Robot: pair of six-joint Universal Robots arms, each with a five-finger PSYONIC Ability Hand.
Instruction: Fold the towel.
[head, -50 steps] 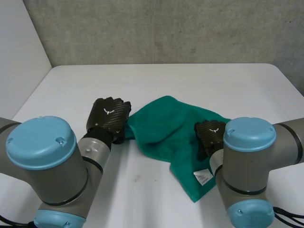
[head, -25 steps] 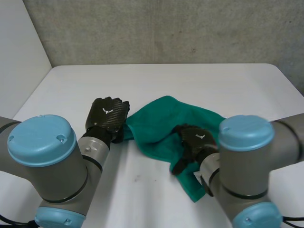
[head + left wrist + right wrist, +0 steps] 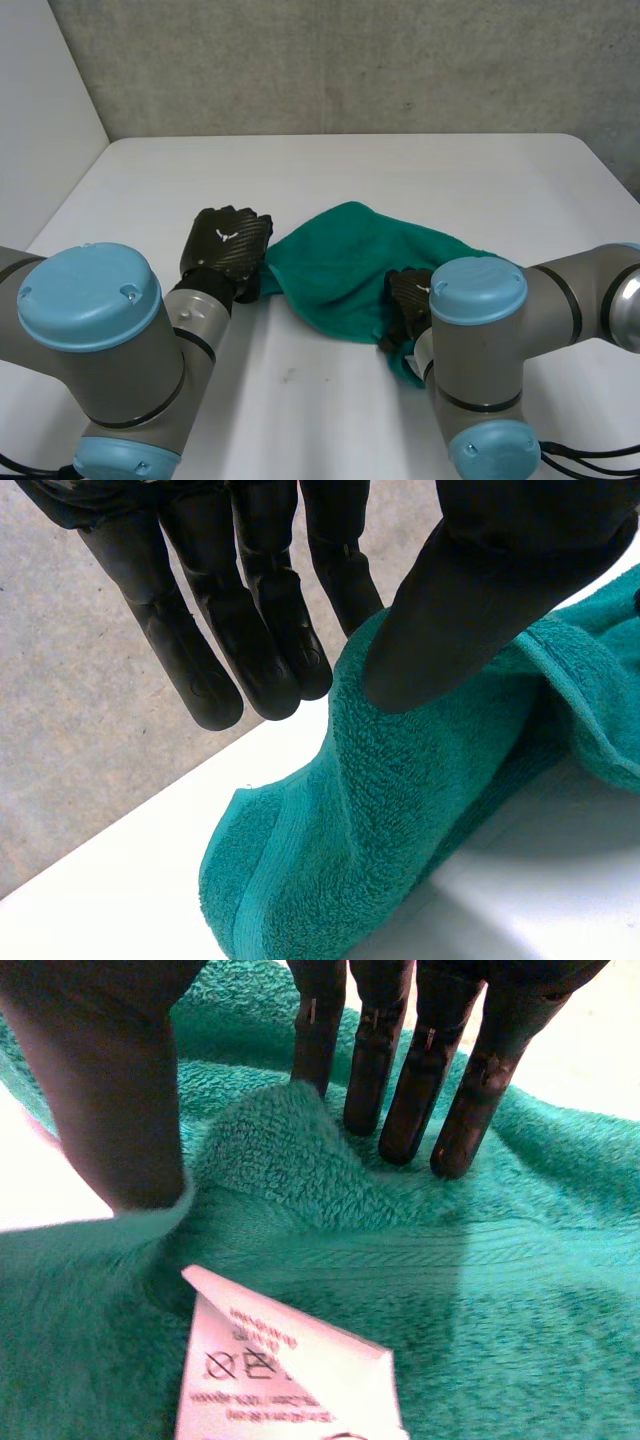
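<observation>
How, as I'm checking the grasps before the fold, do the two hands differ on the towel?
The left hand pinches a raised edge of the towel between thumb and fingers; the right hand presses thumb and straight fingertips down on it. The left hand is near a corner, the right hand beside the white label. Both touch the towel.

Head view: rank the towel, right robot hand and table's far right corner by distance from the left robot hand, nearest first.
From the left robot hand:
1. Towel: touching, with its left edge pinched in that hand.
2. Right robot hand: across the towel, on its right part.
3. Table's far right corner: farthest, at the back right.
</observation>
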